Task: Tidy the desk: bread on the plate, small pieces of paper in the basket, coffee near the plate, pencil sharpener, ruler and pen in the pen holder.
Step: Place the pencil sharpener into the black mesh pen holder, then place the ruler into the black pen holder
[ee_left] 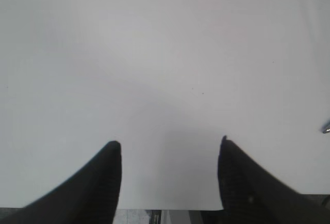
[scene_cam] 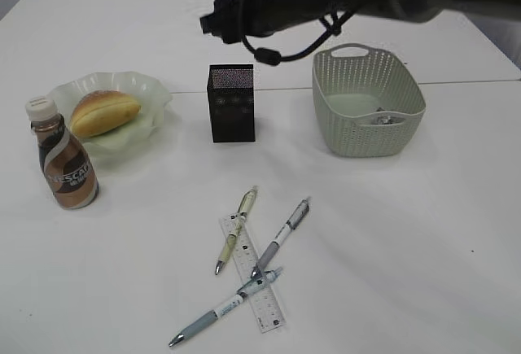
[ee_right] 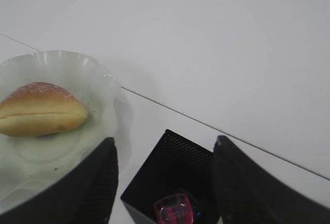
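Clear ruler (scene_cam: pixel 252 274) lies lengthwise away from camera, seemingly under pens; both claws gape.

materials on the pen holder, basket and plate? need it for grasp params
Pen holder: black mesh, likely metal; fine perforations show in the right wrist view.
Basket: pale green moulded plastic, matte, with an openwork wall and a handle cut-out.
Plate: translucent pale green, glossy, wavy rim; glass or plastic, can't tell.

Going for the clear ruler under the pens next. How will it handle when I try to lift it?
The ruler lies flat on the table, so it probably offers little edge to pinch. It looks thin, likely light and slightly bendy. Three pens lie across it and may roll off once it moves.
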Motion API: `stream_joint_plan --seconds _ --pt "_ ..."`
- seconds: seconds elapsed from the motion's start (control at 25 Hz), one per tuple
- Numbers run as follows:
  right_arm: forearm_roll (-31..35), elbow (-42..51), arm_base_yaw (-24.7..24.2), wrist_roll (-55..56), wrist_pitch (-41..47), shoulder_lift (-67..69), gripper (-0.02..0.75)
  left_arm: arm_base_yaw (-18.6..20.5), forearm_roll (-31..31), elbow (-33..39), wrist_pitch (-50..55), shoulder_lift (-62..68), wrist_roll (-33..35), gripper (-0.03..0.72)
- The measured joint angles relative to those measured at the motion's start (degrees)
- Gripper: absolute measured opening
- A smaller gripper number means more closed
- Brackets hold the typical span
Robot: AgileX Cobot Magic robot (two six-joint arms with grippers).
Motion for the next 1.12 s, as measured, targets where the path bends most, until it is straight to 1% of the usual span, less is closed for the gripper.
stream_joint_plan --seconds 0.16,0.24,0.4,0.48,0.6,0.72,0.8,0.96,1.12 --pt "0.1 0.0 0.0 0.1 11.6 -7.9 0.426 0.0 -0.3 0.0 0.0 0.0 2.7 0.434" --pt "0.1 0.0 0.0 1.5 18.4 -11.4 0.426 0.0 -2.0 0.0 0.0 0.0 3.5 0.434" --pt "0.1 0.0 0.0 6.9 34.5 -15.6 0.426 0.0 -5.6 0.0 -0.3 0.0 4.0 0.434" --pt "0.6 0.0 0.0 10.1 43.1 -16.4 0.426 0.0 -5.9 0.0 -0.8 0.0 4.0 0.434" --pt "1.5 0.0 0.0 15.0 52.2 -16.4 0.426 0.0 -6.1 0.0 -0.9 0.0 4.1 0.434" --pt "1.8 0.0 0.1 17.2 54.1 -16.4 0.438 0.0 -6.1 0.0 -0.3 0.0 4.1 0.434" --pt "1.8 0.0 0.7 17.5 54.4 -16.0 0.477 0.0 -6.2 0.0 0.2 0.0 4.1 0.434" --pt "1.7 0.0 4.0 18.2 54.4 -14.2 0.545 0.0 -6.2 0.0 0.4 0.0 4.1 0.434" --pt "0.6 0.0 7.5 18.4 54.4 -10.6 0.557 0.0 -6.2 0.0 0.5 0.0 4.1 0.434"
